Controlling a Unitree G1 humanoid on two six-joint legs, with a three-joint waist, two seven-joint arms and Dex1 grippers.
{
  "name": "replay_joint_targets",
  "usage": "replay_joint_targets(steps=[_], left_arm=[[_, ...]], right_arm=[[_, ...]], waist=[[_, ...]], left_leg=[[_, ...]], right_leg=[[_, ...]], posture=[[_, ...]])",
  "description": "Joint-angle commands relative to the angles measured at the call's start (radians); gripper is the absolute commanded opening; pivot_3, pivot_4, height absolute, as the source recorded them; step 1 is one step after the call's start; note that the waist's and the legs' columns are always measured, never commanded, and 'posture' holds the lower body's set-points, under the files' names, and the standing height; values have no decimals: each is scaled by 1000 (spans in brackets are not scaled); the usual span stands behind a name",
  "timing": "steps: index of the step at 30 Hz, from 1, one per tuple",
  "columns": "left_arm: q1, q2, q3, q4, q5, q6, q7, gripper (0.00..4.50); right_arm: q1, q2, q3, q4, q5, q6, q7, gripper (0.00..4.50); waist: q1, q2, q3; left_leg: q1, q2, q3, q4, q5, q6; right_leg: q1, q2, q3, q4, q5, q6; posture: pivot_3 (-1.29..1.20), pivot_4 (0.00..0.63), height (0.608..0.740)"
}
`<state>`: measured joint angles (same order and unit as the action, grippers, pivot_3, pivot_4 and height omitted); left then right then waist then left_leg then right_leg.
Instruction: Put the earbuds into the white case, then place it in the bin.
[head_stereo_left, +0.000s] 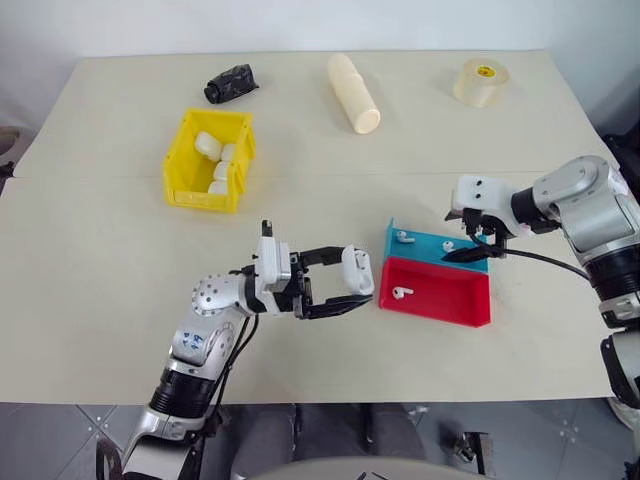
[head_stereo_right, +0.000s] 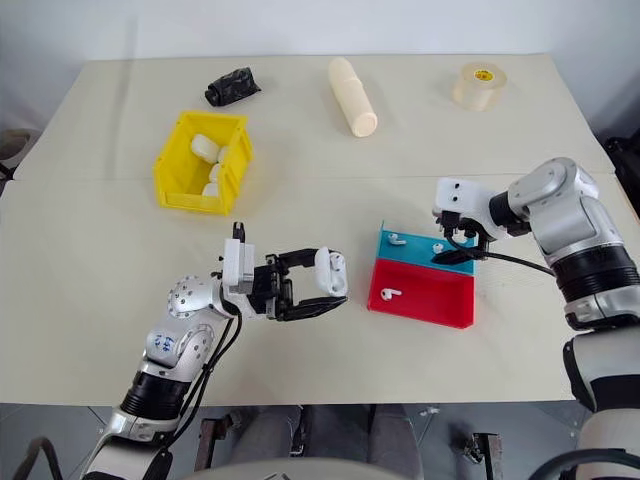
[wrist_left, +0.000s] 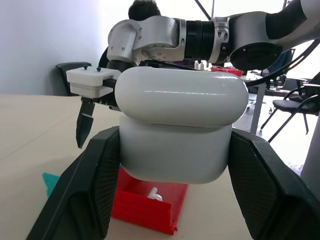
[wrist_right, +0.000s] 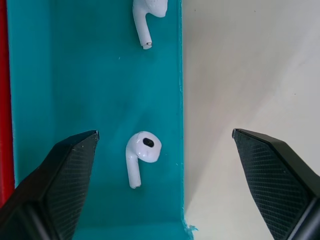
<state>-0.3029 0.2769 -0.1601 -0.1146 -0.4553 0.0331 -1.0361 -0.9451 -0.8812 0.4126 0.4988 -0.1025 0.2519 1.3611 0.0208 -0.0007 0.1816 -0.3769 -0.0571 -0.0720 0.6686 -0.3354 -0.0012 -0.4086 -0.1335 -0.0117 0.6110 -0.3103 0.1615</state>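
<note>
The left gripper (head_stereo_left: 340, 290) sits in the lower middle of the left eye view, its 2 black fingers clamped on the white case (head_stereo_left: 357, 271), which it holds above the table (head_stereo_left: 100, 280) just left of the red tray (head_stereo_left: 445, 297). In the left wrist view the case (wrist_left: 180, 125) sits between the fingers with its lid open.

The right gripper (head_stereo_left: 470, 250) hangs at the right of the frame over the blue tray (head_stereo_left: 425, 245), fingers spread wide apart and holding nothing. In the right wrist view 1 earbud (wrist_right: 141, 156) lies on the blue floor between the 2 fingertips, untouched, and another earbud (wrist_right: 147, 15) lies farther along the same tray.

The blue tray holds 2 earbuds; the red tray, touching it on the near side, holds 1 earbud (head_stereo_left: 402, 292).

The yellow bin (head_stereo_left: 185, 150) stands in the upper left of the frame, well apart from both grippers, with several white cases (head_stereo_left: 208, 145) inside it.
</note>
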Motion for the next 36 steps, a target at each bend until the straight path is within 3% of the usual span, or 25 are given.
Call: replay_joint_targets(steps=[1,8,27,30,33,36], left_arm=[[7,1,4,-55,-6,-3,15,2812],[6,5,3,-55,-10,-4,22,2812],[-15,4,4,-36,-16,0,9,2812],[-15,4,5,-36,-15,0,9,2812],[-15,5,6,-37,-15,0,8,2812],[-13,4,4,-40,-15,2,9,2812]], right_arm=[[-21,10,2,18,-45,-15,7,4093],[-5,6,-7,1,-72,12,46,1976],[41,19,-22,-37,-87,58,59,1976],[42,21,-23,-35,-88,56,60,1391],[41,29,-32,-35,-84,58,51,514],[46,34,-44,-41,-78,59,41,514]], waist=[[0,0,0],[1,0,0],[0,0,0],[0,0,0],[0,0,0],[-1,0,0]], left_leg=[[0,0,0,0,0,0],[0,0,0,6,0,0],[0,0,0,9,0,0],[0,0,0,9,0,0],[0,0,0,11,0,0],[0,0,0,11,0,0]], right_leg=[[0,0,0,0,0,0],[1,0,0,4,0,0],[0,0,1,8,0,0],[0,0,1,8,0,0],[1,0,1,9,0,0],[1,0,1,9,0,-1]], posture=[[0,150,740],[0,150,740],[0,150,740],[0,150,740],[0,150,740],[0,150,740]])
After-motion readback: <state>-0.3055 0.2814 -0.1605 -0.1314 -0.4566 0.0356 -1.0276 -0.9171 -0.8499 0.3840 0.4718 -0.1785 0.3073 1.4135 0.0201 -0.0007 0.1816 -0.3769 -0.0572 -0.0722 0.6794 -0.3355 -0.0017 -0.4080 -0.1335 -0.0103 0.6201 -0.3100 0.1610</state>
